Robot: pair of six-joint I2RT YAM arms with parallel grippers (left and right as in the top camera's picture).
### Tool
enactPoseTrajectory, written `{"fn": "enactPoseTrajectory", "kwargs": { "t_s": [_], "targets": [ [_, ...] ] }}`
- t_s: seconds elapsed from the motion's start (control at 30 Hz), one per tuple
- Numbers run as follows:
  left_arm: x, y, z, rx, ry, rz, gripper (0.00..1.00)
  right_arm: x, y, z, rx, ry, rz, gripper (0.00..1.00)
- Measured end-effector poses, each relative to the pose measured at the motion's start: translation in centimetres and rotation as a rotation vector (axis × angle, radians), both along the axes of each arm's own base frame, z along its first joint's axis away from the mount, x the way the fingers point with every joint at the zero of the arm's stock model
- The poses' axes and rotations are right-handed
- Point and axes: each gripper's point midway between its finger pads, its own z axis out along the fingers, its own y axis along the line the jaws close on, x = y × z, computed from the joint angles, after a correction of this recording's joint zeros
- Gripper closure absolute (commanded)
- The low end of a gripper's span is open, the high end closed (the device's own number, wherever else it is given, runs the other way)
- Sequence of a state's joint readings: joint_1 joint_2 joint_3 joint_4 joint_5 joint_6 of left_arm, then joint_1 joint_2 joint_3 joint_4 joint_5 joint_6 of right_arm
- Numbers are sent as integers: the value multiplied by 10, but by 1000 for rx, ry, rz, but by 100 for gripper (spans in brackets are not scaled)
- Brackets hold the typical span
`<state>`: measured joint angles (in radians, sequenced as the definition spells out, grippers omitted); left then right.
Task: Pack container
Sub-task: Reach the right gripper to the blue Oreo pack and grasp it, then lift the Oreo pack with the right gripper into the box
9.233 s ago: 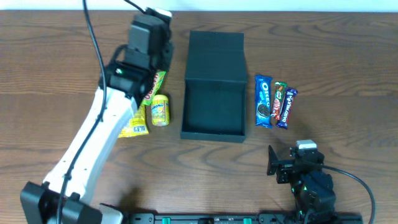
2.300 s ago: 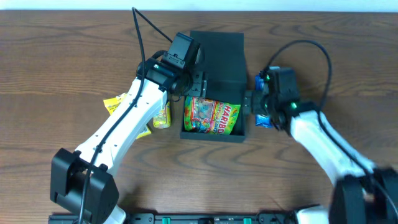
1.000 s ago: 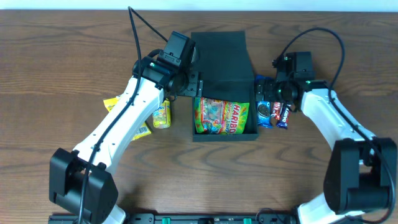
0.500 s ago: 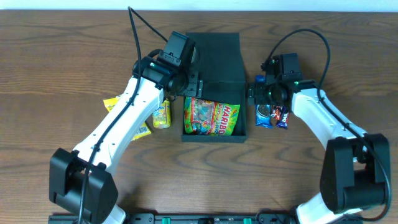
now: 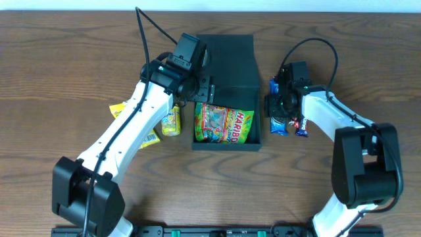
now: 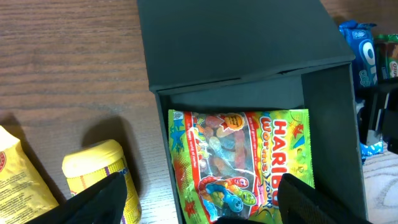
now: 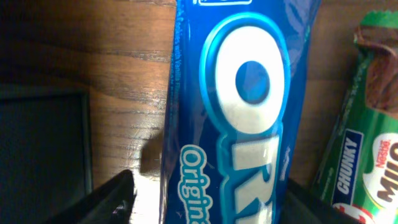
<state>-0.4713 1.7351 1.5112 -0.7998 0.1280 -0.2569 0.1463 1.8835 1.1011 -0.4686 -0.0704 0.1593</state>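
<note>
Moved a lot since nine seconds back: got the right gripper (image 7: pixel 212 200) up from the front edge of the table and now low over the Oreo packet (image 7: pixel 249 106). Fingers (image 7: pixel 115 199) spread wide, one each side of the blue wrapper, nothing clamped. Can't tell from the wrist view whether the tips touch the wrapper. Also new since then: a Haribo bag (image 6: pixel 242 162) lying in a box that was bare inside before.

Going outward from the Oreo: green Nestle Chunky bar (image 7: pixel 367 124) right alongside on the right of the wrist view, edges just about meeting. Dark box wall showing on the other side, near but apart from the wrapper. One more dark blue bar (image 5: pixel 302 125) seen from overhead, past the Chunky and partly under the arm.

Over to the left gripper (image 6: pixel 205 208): jaws wide apart too, holding nothing, hanging above the Haribo bag. Bag flat on the floor of the container (image 6: pixel 236 37), a dark teal box mid-table between the two arms, flap lid open and laid back toward the far edge.

Left of the box: small yellow tub (image 6: pixel 99 177) just beside the wall, then a yellow packet (image 6: pixel 15 177) further out. All on a wooden table (image 5: pixel 368 39).
</note>
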Motion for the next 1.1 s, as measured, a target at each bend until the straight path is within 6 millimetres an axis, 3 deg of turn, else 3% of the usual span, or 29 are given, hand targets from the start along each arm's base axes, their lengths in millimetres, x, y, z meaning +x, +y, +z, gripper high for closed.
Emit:
{"fn": "enactPoseTrajectory", "kwargs": {
  "t_s": [0.3,0.57,0.7,0.9,1.0,1.1],
  "targets": [
    [0,0,0,0,0,0,21,0,0,0,0,-2,2,68],
    [0,0,0,1,0,-3,21,-1,0,13,-6,41,0,78],
    [-1,0,-1,3,3,-4,21,11,2,44,-2,29,0,83],
    [1,4,-1,4,3,3,20,21,18,120,64,-81,29,84],
    [4,10,-1,5,3,18,20,13,32,144,108,-110,52,85],
    [7,15,-1,5,3,32,20,0,53,151,144,-92,86,85]
  ]
}}
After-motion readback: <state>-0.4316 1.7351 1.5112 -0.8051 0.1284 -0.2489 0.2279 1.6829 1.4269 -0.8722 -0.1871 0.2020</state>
